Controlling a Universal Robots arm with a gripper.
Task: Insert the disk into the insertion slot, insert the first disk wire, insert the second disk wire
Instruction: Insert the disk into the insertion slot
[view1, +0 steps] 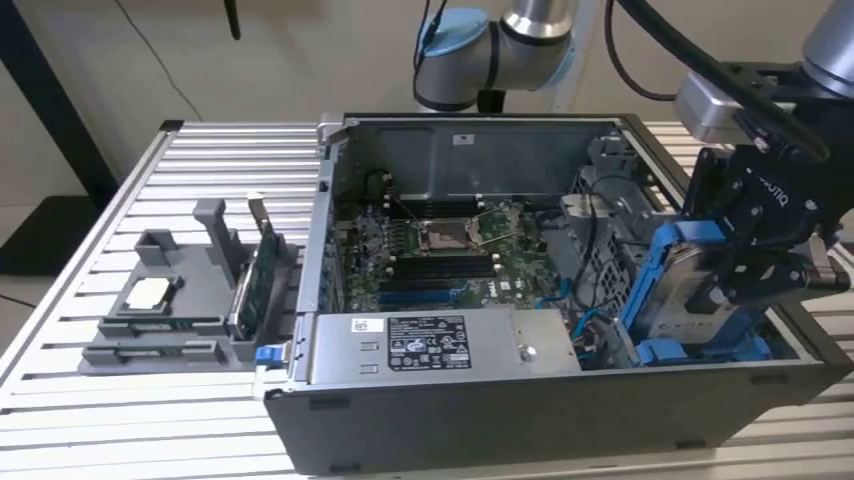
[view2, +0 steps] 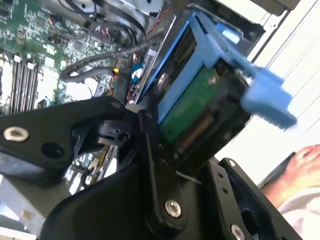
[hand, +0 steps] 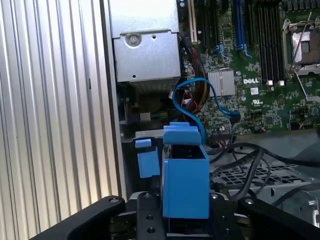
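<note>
Exterior view: computer case (view1: 441, 420) lay open on slatted worktop (view1: 134, 430). Disk (view1: 667, 290) stood upright over the drive cage (view1: 611, 250) at the case's end, clamped by the gripper (view1: 727, 285), apparently not seated. Blue wire (hand: 195, 80) lay loose; both wires judged outstanding.

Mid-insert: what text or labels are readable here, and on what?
No usable wording reads in any view.
Power supply box label: print too small.
Small sticker at the back of the case: too small.
Circuit board markings: only a maker's mark and tiny codes.
The disk: no print legible.
</note>
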